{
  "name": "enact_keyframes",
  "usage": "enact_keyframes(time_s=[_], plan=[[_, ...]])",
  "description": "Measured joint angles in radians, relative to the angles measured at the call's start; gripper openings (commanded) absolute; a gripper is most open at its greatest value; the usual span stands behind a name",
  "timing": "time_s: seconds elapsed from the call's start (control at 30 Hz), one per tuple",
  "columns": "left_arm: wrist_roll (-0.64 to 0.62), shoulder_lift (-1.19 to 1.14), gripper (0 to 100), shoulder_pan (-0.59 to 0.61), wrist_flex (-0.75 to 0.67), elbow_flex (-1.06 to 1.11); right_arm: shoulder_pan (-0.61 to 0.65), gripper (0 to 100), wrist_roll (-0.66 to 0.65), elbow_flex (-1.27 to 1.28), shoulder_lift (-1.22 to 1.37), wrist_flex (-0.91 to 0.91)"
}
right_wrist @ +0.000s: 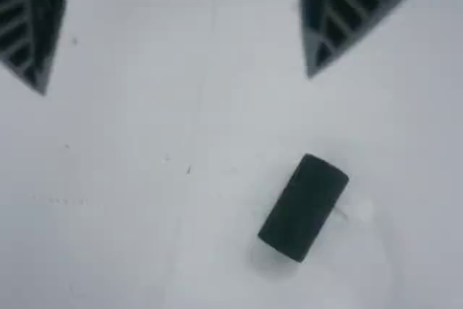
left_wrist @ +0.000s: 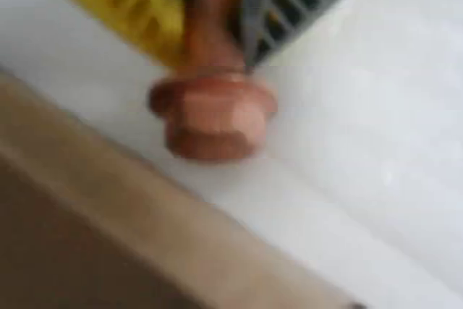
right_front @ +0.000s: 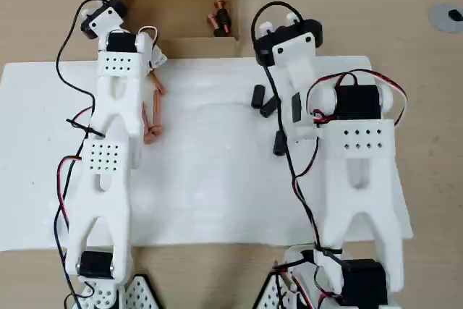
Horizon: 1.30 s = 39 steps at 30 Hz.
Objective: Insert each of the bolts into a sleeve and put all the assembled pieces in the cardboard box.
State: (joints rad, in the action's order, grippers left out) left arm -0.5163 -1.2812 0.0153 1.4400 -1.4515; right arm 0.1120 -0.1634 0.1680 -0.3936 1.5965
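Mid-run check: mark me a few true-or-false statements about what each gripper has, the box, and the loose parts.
1. The left gripper holds a copper bolt. True.
2. The right gripper is shut on a black sleeve. False: it is open, and the sleeve lies free on the white mat.
3. The cardboard box is empty. False: an assembled piece lies in it.
4. Loose bolts lie on the mat beside an arm. True.
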Motion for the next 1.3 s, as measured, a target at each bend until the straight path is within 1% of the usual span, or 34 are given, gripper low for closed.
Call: enact_keyframes(time_s=[0.17, 0.3, 0.47, 0.57, 0.63, 0.7, 0.77, 0.87, 0.97, 1.1, 1.17, 1.3], plan=[[0.000, -0.021, 0, 0.000, 0.005, -0.095, 0.000, 27.0, 0.000, 0.000, 0.000, 0.000], [0.023, -0.017, 0, -0.020, 0.057, -0.147, 0.000, 27.0, 0.000, 0.000, 0.000, 0.000], [0.084, 0.100, 0, -0.077, 0.160, -0.149, 0.000, 27.0, 0.000, 0.000, 0.000, 0.000], [0.127, 0.204, 0, -0.080, 0.209, -0.150, 0.000, 27.0, 0.005, 0.008, 0.000, 0.000], [0.173, 0.276, 0, -0.078, 0.252, -0.150, 0.000, 27.0, 0.041, 0.031, 0.000, -0.017], [0.233, 0.344, 0, -0.078, 0.295, -0.158, 0.000, 27.0, 0.109, 0.063, 0.000, -0.046], [0.292, 0.404, 0, -0.078, 0.307, -0.160, 0.000, 27.0, 0.181, 0.084, 0.017, -0.077], [0.370, 0.497, 0, -0.077, 0.310, -0.149, 0.000, 27.0, 0.245, 0.086, 0.084, -0.135], [0.414, 0.614, 0, -0.075, 0.310, -0.057, 0.000, 27.0, 0.307, 0.086, 0.184, -0.184], [0.439, 0.776, 0, -0.075, 0.310, 0.173, 0.000, 27.0, 0.410, 0.006, 0.344, -0.193], [0.445, 0.865, 0, -0.075, 0.310, 0.305, 0.000, 27.0, 0.439, -0.051, 0.427, -0.160], [0.476, 1.048, 1, -0.075, 0.310, 0.555, 0.000, 27.0, 0.439, -0.181, 0.595, -0.057]])
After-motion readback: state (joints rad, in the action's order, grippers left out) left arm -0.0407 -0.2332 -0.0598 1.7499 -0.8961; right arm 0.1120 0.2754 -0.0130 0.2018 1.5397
